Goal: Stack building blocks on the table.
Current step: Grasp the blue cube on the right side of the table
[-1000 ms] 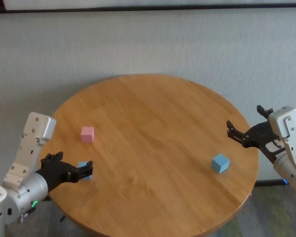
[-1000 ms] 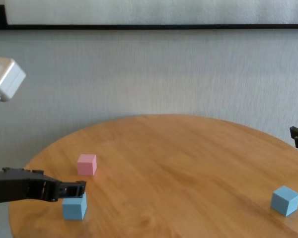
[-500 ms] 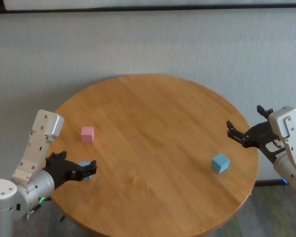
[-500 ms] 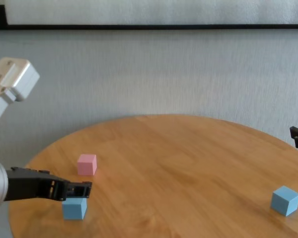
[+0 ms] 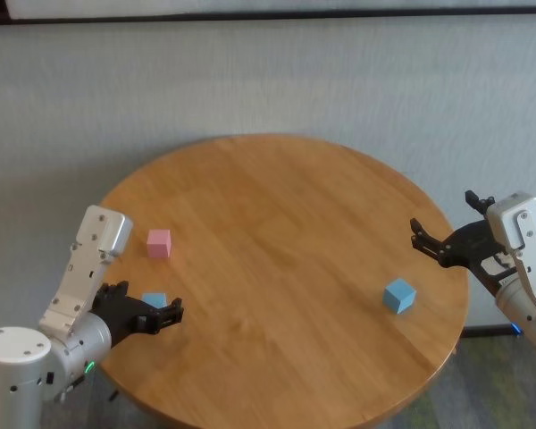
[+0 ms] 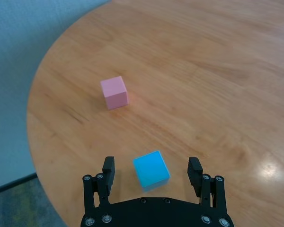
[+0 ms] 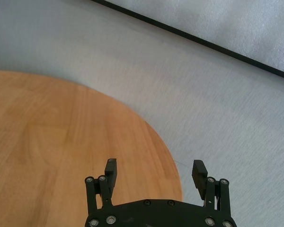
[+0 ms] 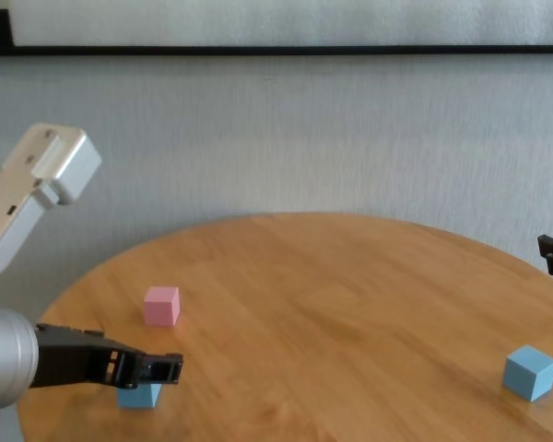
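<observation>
Forward over the near blue block (image 6: 151, 170) comes the left gripper (image 6: 152, 169), jaws fully open and straddling it on the table (image 5: 286, 232), holding nothing. To grip well, lower until the fingers flank the cube's sides squarely, then close. Pink block (image 5: 158, 242) lies near; right gripper (image 5: 447, 234) waits open beyond the far blue block (image 5: 398, 295).

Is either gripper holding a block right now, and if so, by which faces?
Nothing is held. The left gripper is open, its fingers on either side of a light blue block without touching it. The right gripper is open and empty at the table's right edge.
</observation>
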